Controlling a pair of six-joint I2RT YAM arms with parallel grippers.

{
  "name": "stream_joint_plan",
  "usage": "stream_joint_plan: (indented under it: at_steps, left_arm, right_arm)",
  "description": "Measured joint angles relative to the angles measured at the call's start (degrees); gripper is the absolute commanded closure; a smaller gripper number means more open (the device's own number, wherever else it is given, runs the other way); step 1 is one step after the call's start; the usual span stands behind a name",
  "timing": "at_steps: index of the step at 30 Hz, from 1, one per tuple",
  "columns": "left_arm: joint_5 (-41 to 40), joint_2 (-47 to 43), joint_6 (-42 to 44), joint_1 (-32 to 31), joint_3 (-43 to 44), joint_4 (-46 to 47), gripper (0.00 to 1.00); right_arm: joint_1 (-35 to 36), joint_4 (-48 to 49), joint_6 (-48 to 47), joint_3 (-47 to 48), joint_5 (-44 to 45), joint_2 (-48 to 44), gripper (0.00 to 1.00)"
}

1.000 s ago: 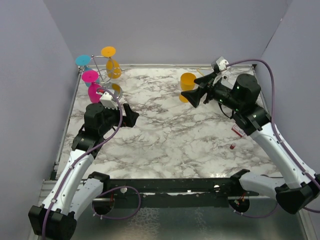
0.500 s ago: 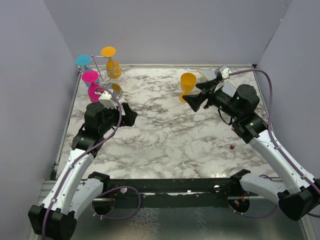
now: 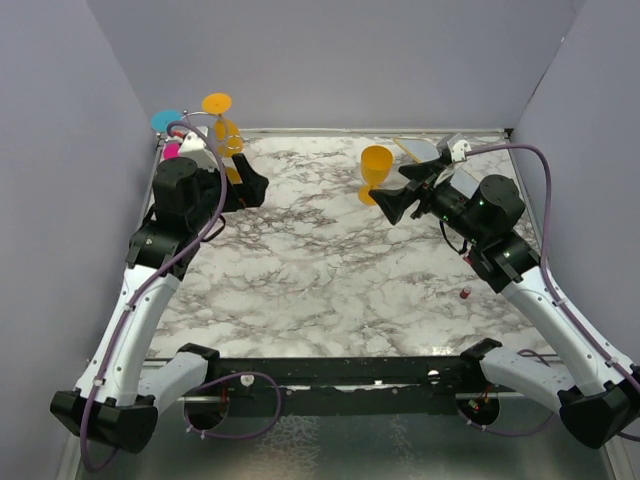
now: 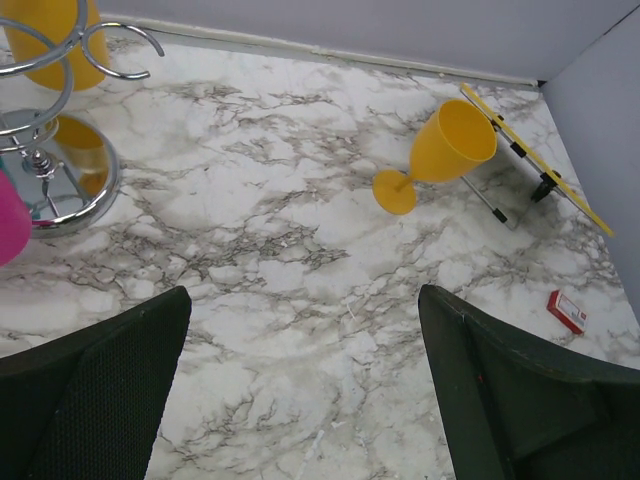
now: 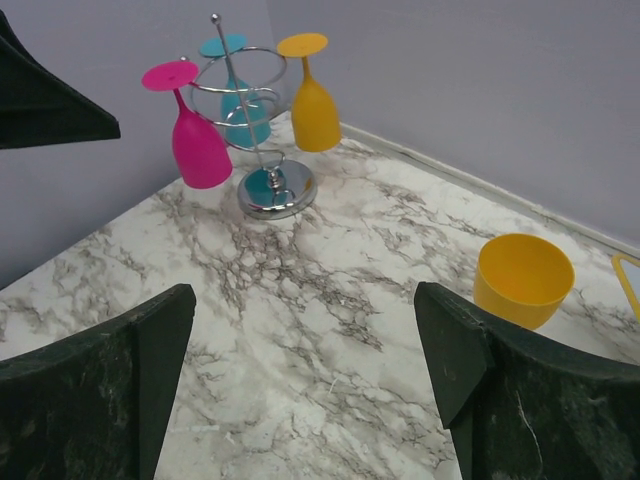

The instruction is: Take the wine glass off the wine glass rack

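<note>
The wine glass rack (image 3: 205,138), a silver wire stand on a round disc base (image 5: 277,190), stands at the far left corner. A pink glass (image 5: 198,145), a cyan glass (image 5: 245,115) and an orange glass (image 5: 314,110) hang on it upside down. Another orange wine glass (image 3: 376,168) stands apart on the table, at the right edge of the right wrist view (image 5: 523,280). My left gripper (image 3: 250,185) is open and empty, just right of the rack; its view shows the rack base (image 4: 60,180). My right gripper (image 3: 385,205) is open and empty beside the free orange glass.
A flat yellow-edged panel (image 3: 420,150) stands propped up near the back wall, to the right of the free glass. A small red object (image 3: 465,293) lies on the marble table at the right. Grey walls close in the left, back and right sides.
My left arm has moved up and slightly back at the rack. My right gripper has drawn back slightly from the free orange glass, which stands alone.
</note>
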Motion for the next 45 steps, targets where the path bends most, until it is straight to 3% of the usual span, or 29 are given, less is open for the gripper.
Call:
stream_joint_plan:
  at_steps: [13,37,45]
  left_arm:
    - [-8.4,8.9,1.2,1.0,13.7,-9.8,0.01]
    - [-18.5,16.3,5.8,15.1,29.0,-21.6,0.00]
    - [-18.5,26.4,7.7,15.8,38.7,-23.7,0.01]
  right_arm:
    - [0.0,0.4,0.0,-0.7,2.8,0.0,0.02]
    - [0.4,2.2,0.0,-2.1,3.3,0.0,0.01]
    - [0.7,2.5,0.0,-2.3,3.3,0.0,0.01]
